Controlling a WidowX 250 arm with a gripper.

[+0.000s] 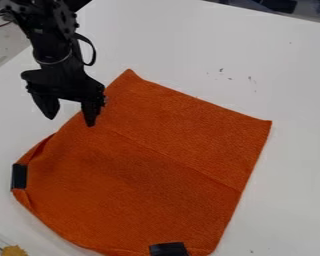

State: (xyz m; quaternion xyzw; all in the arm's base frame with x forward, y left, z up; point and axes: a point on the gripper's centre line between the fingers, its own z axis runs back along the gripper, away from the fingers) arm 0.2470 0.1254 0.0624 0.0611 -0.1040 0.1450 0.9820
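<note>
Bright, diffuse light on tabletop [183, 45] (soft shading across cloth [146, 165]).

A smooth white desk [283, 65] spread out under soft, even light. Small dark specks [249, 78] dotted it between one and two o'clock. Its far edge slanted down from just past twelve towards two. Beyond it, at one o'clock, lay dark, blurred shapes [277, 5]; at ten o'clock, a pale grey surface [4, 47].

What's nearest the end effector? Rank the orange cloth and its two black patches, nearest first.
1. Orange cloth: upper-left edge right by the end effector.
2. Left black patch: cloth's left edge.
3. Lower black patch: cloth's bottom edge.
</note>
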